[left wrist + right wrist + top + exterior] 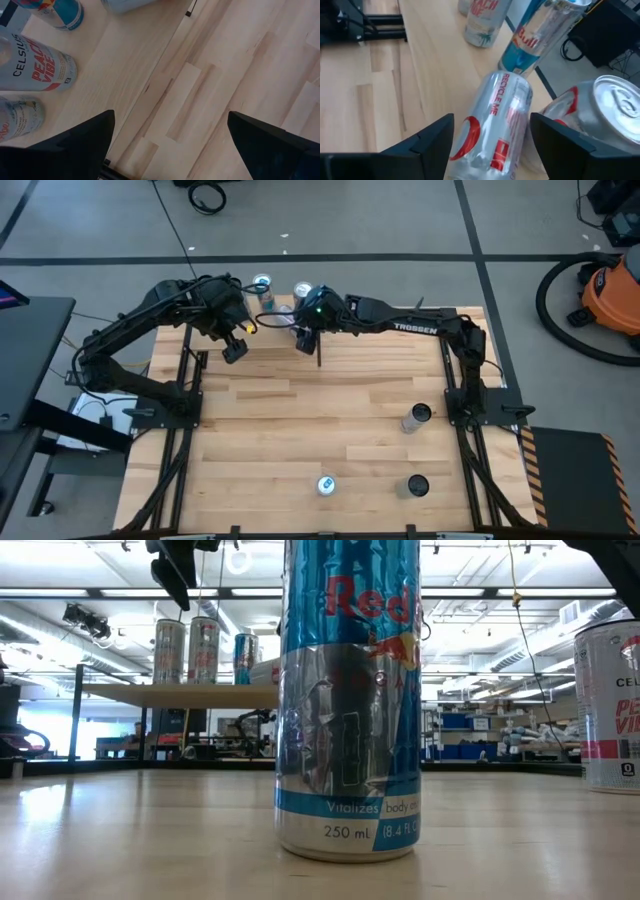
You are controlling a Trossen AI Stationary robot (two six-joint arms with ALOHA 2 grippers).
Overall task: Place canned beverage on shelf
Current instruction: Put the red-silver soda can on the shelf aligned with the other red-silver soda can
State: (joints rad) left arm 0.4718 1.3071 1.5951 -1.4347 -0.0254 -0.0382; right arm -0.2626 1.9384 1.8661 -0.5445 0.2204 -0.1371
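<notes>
Silver can (495, 127) lies on its side on the shelf (427, 60), between the right end effector (490, 145) fingers; contact not discernible, grip state unclear. Risk: withdrawing could clip it into the adjacent cans (540, 35). Left end effector (170, 145) released, hovering nearby.

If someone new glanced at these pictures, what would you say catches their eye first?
Probably the blue-and-silver can standing right in front of the low camera, filling that view. Next, both arms meeting over the shelf at the table's far edge, where several cans stand; the right gripper straddles a silver can there, with the open left gripper hovering beside it.
</notes>
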